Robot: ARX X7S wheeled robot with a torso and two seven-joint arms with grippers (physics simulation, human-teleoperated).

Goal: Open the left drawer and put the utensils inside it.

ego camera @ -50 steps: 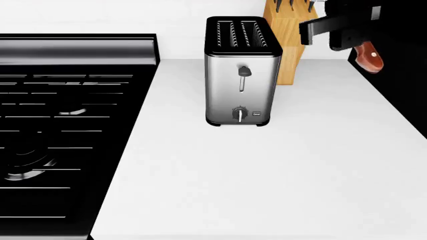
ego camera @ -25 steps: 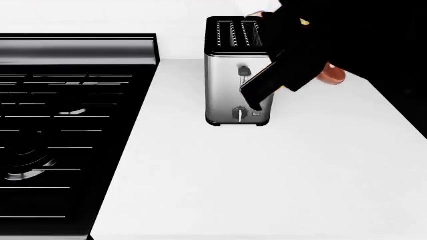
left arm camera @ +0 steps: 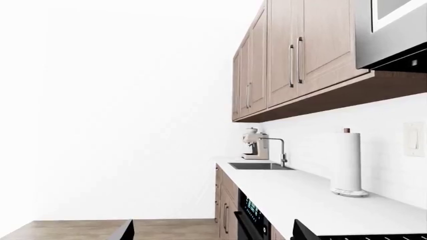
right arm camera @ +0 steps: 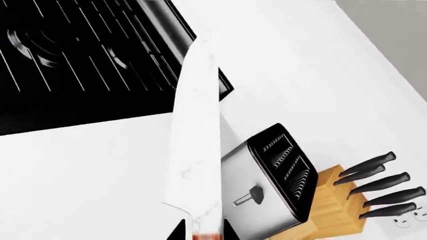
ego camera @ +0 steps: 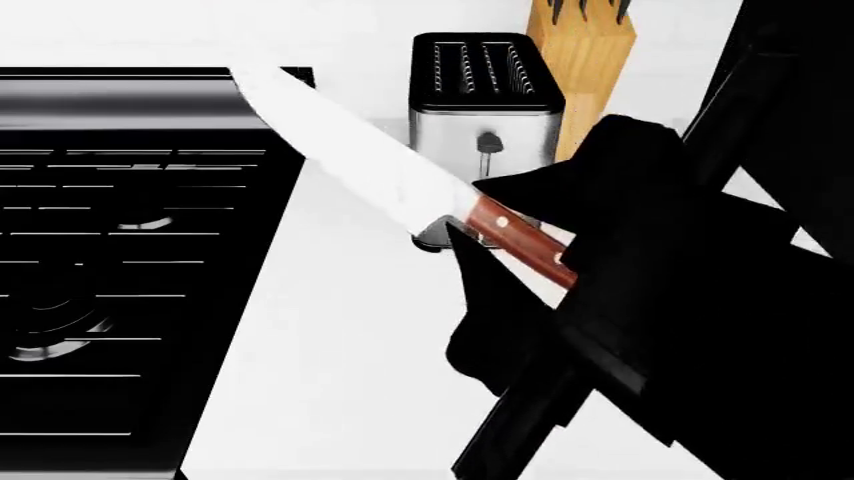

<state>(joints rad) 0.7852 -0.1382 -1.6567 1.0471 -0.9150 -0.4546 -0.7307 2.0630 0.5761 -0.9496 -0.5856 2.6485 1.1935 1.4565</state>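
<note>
The knife, one of the utensils, has a silver blade and a reddish-brown riveted handle. It hangs over the white counter with its tip toward the stove's back edge. My right gripper is shut on the handle. In the right wrist view the blade runs away from the right gripper, with a dark fingertip on each side of the handle. My left gripper is open and holds nothing, and it faces along the kitchen. The left drawer is out of view.
A steel toaster and a wooden knife block stand at the counter's back. The black stove fills the left. The left wrist view shows wall cabinets, a paper towel roll, a sink and a coffee machine.
My right arm has swung from the back right, by the knife block, forward to the middle of the counter. It brought the knife along, and the whole blade now shows.
</note>
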